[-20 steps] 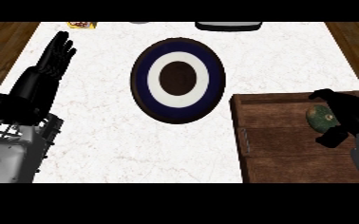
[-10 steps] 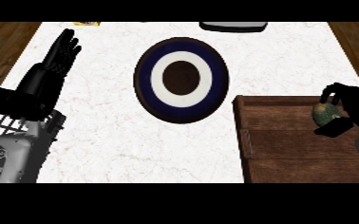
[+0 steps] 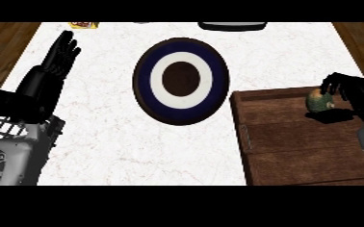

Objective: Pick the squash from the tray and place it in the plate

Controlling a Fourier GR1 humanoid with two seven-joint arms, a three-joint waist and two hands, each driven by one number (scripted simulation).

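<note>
Head view: squash (image 3: 319, 101) is held up over the tray (image 3: 284, 144) far side, right hand (image 3: 343, 85) fingers curled around it. Likely rigid, rounded and light; hold across its widest part. Plate (image 3: 182, 87) lies at counter centre. Left hand (image 3: 53, 67) rests open at the left edge.

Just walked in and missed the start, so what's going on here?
The robot's right hand is curled around a greenish squash over the far end of a wooden tray at the right of the counter. A round plate with a dark blue rim sits mid-counter to the tray's left, with nothing on it yet. The left hand rests open at the left side, fingers up.
</note>
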